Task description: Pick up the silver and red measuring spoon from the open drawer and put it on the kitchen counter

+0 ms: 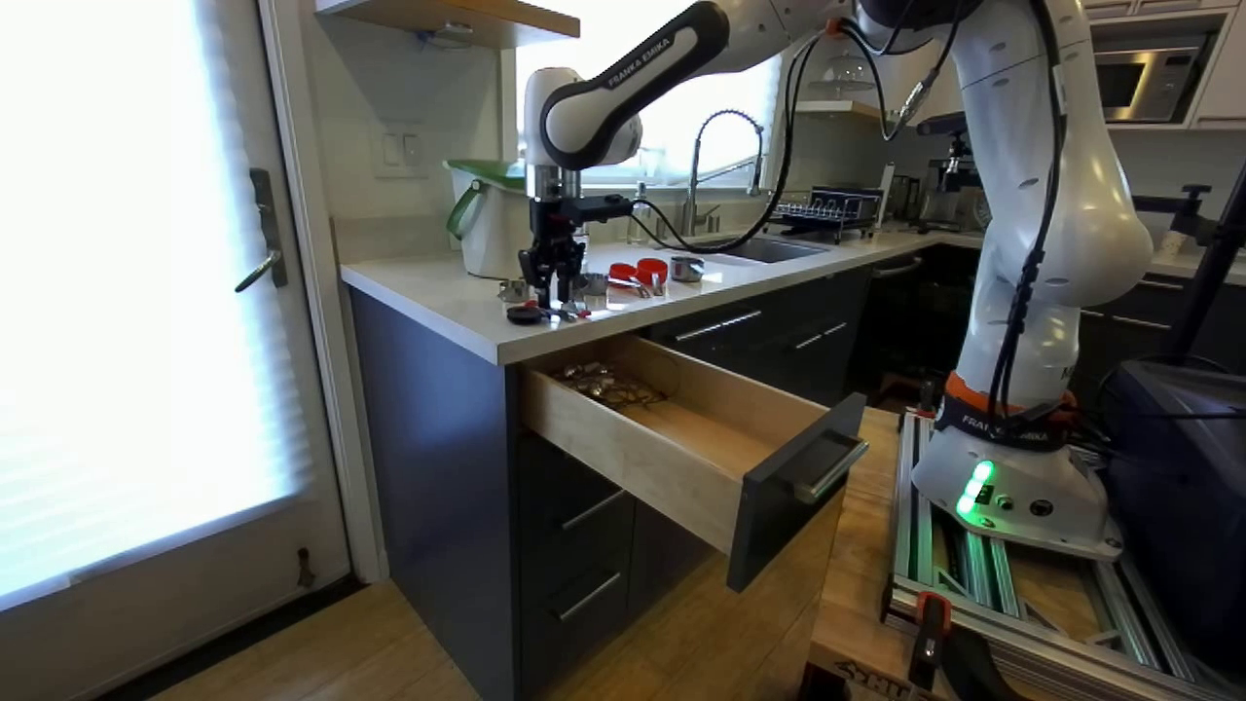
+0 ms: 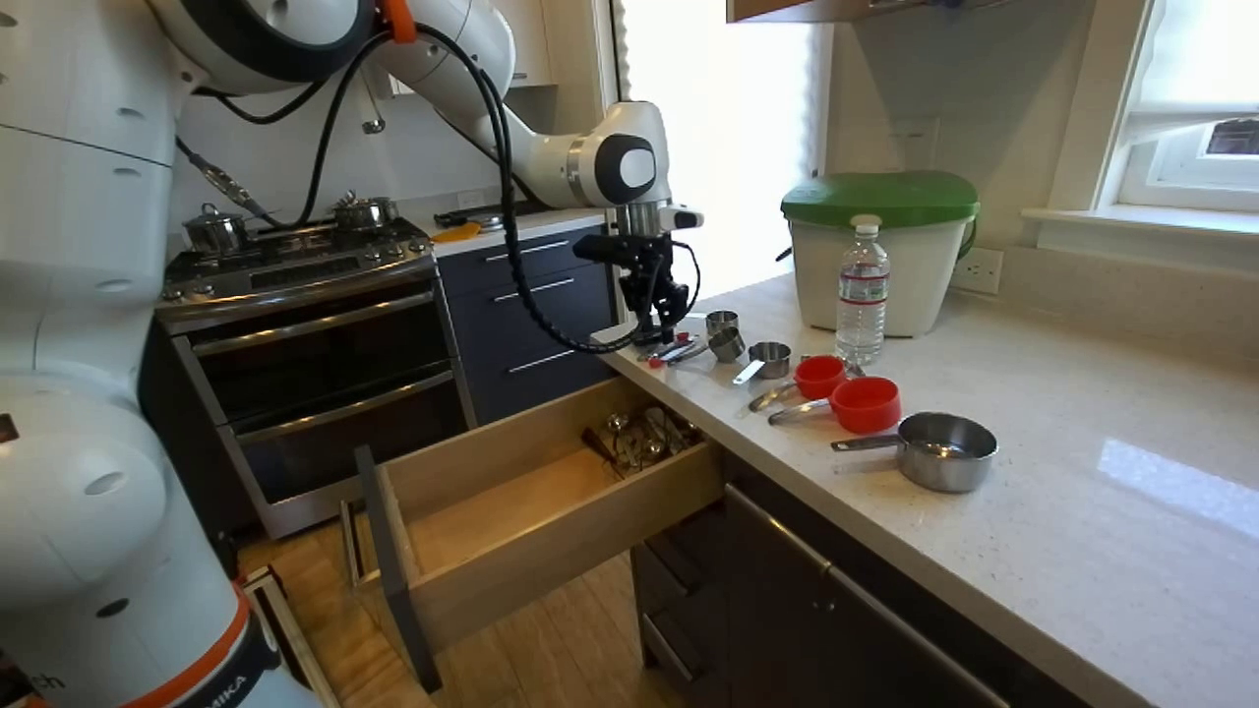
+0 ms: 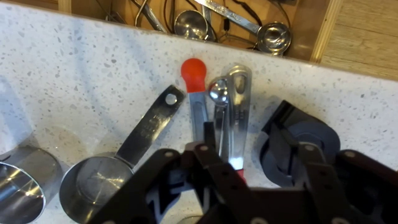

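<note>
Jaws parted, a white Franka Emika Panda arm [image 1: 633, 88] hangs low over the table [image 2: 1131, 393], a pale stone kitchen counter above the open wood-sided drawer [image 1: 633, 458]. Near the table's edge, in the wrist view, a slot-handled silver and red measuring spoon [image 3: 239, 115] lies between the jaws, a bit of red showing at its near end, with a small silver spoon [image 3: 219, 91] beside it. A second, red-bowled measuring spoon [image 3: 196, 101] lies just outside the gap, its silver handle running out of sight behind one jaw. Which of the two the task means cannot be told. The opposite jaw covers part of a black, round-ended item [image 3: 317, 132]; whether the jaws touch anything cannot be made out. Steel measuring cups [image 3: 93, 186] lie alongside. In an exterior view, red measuring cups [image 2: 866, 405] sit farther along the table. More metal measuring spoons [image 3: 273, 37] rest in the drawer.
</note>
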Motion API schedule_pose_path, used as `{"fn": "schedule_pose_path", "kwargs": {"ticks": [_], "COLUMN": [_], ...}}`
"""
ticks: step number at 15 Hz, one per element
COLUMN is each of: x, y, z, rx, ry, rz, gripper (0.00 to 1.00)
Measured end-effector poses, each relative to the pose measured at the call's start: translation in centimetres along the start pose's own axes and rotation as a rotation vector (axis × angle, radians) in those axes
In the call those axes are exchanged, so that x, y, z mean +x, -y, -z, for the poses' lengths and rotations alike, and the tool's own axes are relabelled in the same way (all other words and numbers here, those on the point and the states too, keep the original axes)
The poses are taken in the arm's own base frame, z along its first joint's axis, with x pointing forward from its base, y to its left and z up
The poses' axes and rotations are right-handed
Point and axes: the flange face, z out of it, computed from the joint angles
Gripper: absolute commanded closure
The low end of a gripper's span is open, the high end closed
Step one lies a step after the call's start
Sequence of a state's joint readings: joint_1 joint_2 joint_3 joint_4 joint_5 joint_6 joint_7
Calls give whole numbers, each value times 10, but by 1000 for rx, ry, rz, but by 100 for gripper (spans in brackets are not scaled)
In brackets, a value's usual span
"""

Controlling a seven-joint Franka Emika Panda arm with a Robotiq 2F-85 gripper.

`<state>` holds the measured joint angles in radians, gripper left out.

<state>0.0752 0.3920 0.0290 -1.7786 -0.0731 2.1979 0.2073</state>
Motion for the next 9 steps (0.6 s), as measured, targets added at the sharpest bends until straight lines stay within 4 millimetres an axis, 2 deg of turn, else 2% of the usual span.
{"fn": "schedule_pose_path", "kwargs": {"ticks": [2,3,6,9], "x": [1,1,0,-10], "y": [-4,-5,-7,-15], "z": [3,6,19,36], "rx": [-2,-2,0,0], "ry": [-6,-10,-29,-43], "rz": [-10,-12,-2,36], "gripper": [4,1,0,0]}}
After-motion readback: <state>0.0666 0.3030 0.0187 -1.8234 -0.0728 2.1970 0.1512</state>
